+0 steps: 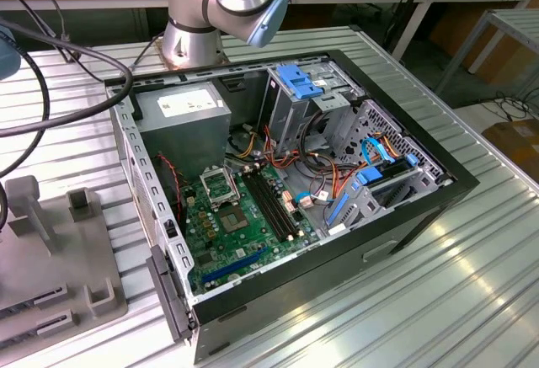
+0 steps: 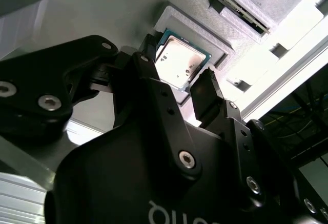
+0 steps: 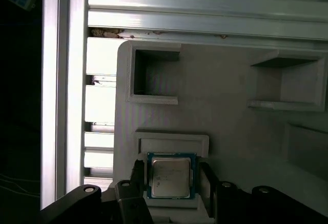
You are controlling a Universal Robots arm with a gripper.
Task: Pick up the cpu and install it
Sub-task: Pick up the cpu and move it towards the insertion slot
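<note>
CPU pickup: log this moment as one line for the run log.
gripper: open, straddling cpu | cpu: seated in grey tray pocket, not lifted | install: not done

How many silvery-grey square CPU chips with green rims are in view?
1. The silvery-grey, green-rimmed cpu sits in a recessed seat of the light grey holder tray, in both wrist views. More may be hidden.

Ribbed table point(image 1: 438, 301), computer case point(image 1: 337, 271), perhaps plastic tray point(image 1: 93, 250)
</note>
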